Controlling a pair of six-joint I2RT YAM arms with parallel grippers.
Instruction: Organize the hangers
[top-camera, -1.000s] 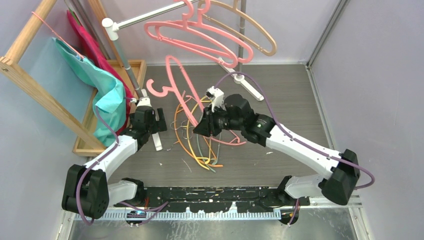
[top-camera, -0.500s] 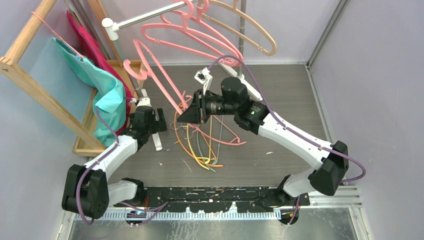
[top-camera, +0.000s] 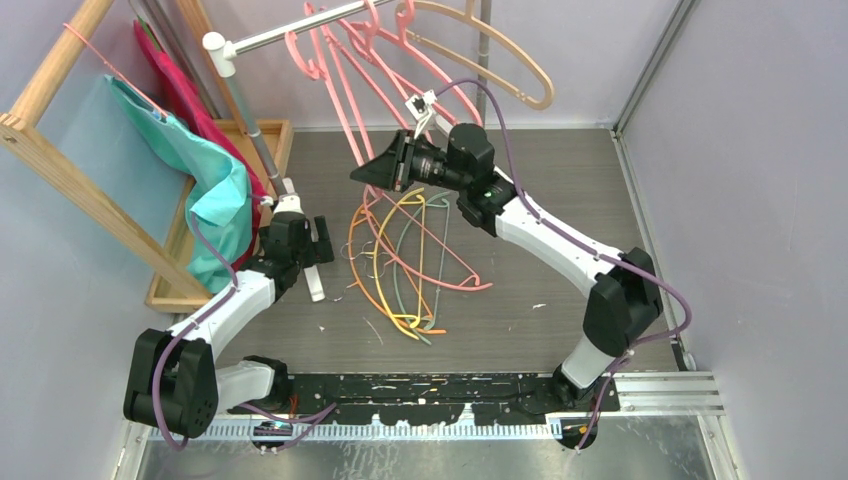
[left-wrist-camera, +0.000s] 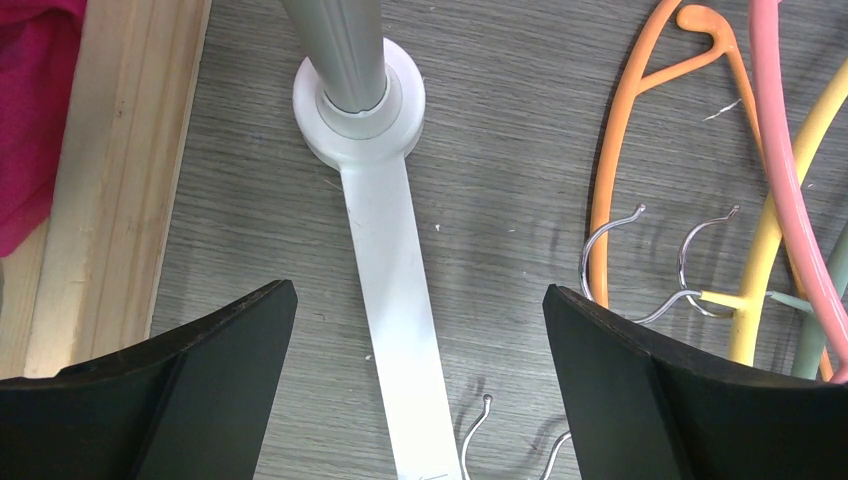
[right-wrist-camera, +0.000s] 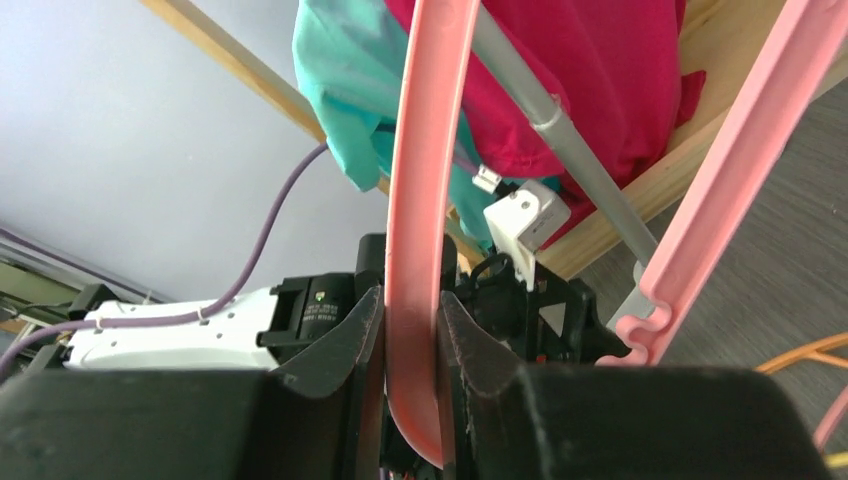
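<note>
Pink glossy plastic hanger clenched in the right gripper, held high beside the silver rail.
Left gripper gapes, released, over the rail's flat white foot; thin wire-hooked orange, yellow, grey-green hangers lie tangled below the rail.

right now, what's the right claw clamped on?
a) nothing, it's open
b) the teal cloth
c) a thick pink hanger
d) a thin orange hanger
C: in the right wrist view the right claw has its jaws pressed against both sides of a thick pink hanger, while the thin orange hanger lies ungripped on the table.
</note>
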